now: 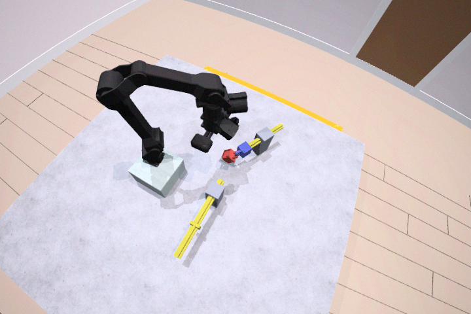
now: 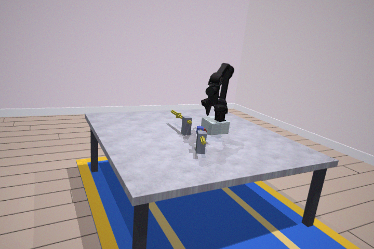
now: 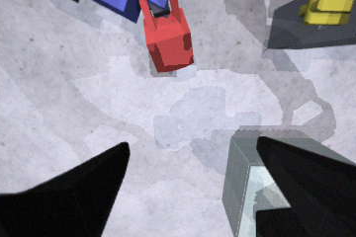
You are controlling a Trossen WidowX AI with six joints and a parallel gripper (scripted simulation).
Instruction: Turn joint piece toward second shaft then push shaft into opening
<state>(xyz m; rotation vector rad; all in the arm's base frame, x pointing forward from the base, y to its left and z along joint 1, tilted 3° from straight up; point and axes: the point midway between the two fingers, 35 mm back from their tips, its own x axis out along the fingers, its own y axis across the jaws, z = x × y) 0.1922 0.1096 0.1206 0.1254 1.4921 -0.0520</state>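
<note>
The red joint piece [image 1: 229, 156] [image 2: 205, 129] [image 3: 168, 41] hangs on a blue hinge piece [image 1: 244, 149] [image 2: 199, 127] [image 3: 119, 7] at the end of the fixed yellow shaft [image 1: 275, 129], which sits in a grey block [image 1: 264, 139] [image 2: 201, 143]. The second yellow shaft [image 1: 197, 224] [image 2: 175, 113] [image 3: 326, 11] lies in a second grey block [image 1: 214, 191] [image 2: 186, 125] [image 3: 314, 32], its tip clear of the joint piece. My gripper [image 1: 215, 137] [image 2: 206, 110] [image 3: 193, 144] is open and empty. It hangs above the table just left of the red piece and touches nothing.
The arm stands on a pale block [image 1: 157, 174] [image 2: 215, 126] [image 3: 240, 193] on the grey table [image 1: 280, 222] [image 2: 134, 147]. A yellow strip [image 1: 273, 97] runs beyond the table's far edge. A blue and yellow mat [image 2: 208, 217] lies under the table.
</note>
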